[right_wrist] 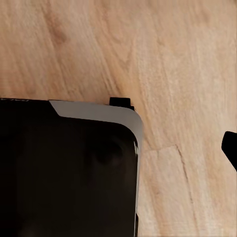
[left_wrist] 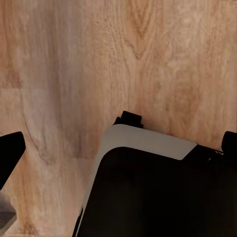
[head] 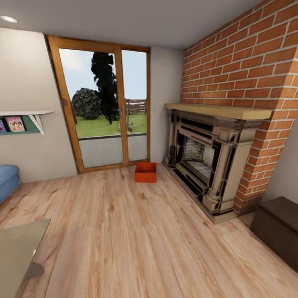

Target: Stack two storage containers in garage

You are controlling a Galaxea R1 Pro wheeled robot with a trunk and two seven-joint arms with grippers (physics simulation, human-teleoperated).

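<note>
One orange-red storage container (head: pixel 145 172) stands open-topped on the light wood plank floor (head: pixel 124 231) of the living room, far ahead, between the glass doors and the fireplace. My left gripper (left_wrist: pixel 121 148) hangs over the plank floor above my own dark base (left_wrist: pixel 158 197). Its black fingertips (left_wrist: pixel 10 153) sit wide apart with nothing between them. My right gripper (right_wrist: pixel 118 148) also hangs over the planks beside the base, open, with one fingertip (right_wrist: pixel 230 147) at the picture's edge. Both grippers are far from the container. The garage is out of view.
The brick fireplace (head: pixel 207 165) juts out at the right and wood-framed glass doors (head: pixel 103 107) stand behind the container. A dark chest (head: pixel 277 231) sits near right, a glass table (head: pixel 16 248) near left, a blue sofa (head: pixel 7 180) beyond it. Open planks lie between.
</note>
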